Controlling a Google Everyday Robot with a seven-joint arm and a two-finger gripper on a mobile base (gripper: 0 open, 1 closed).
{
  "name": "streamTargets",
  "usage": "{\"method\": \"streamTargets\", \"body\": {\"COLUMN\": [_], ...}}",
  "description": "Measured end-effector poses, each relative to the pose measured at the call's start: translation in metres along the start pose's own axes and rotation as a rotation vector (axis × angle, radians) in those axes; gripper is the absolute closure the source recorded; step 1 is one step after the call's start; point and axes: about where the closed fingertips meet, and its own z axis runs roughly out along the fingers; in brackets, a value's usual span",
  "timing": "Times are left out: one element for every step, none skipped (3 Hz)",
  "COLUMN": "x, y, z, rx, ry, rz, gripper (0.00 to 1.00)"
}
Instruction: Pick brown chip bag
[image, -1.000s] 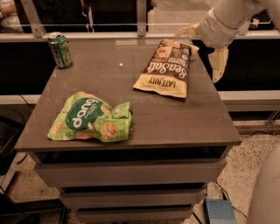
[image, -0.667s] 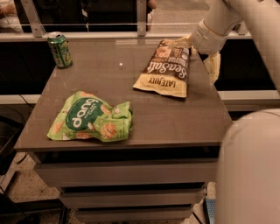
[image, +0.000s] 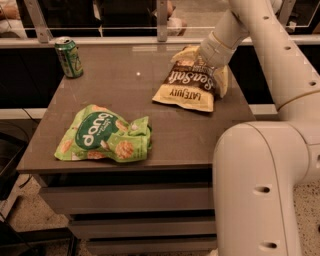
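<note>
The brown chip bag lies flat at the back right of the table, dark brown with white "Sea Salt" script and a tan "LATE JULY" end facing me. My gripper has come down over the bag's far end. Its fingers are open and straddle the bag: one yellowish finger is at the bag's right edge, the other at its far left corner. The white arm reaches in from the upper right and hides part of the bag's far end.
A green "dang" bag lies at the front left of the table. A green soda can stands at the back left corner. A metal rail runs behind the table. The robot's white body fills the lower right.
My gripper has moved left and down from beside the bag's right edge to over its far end. The arm now fills more of the right side. The bags and can have not moved.
</note>
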Motion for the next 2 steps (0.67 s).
{"method": "streamTargets", "body": {"x": [-0.0015, -0.0017], "y": [-0.0062, -0.0069], "z": [0.0041, 0.0029], "rx": [-0.001, -0.001], "ry": [-0.009, -0.009], "rz": [-0.027, -0.027], "gripper": [0.18, 0.41]}}
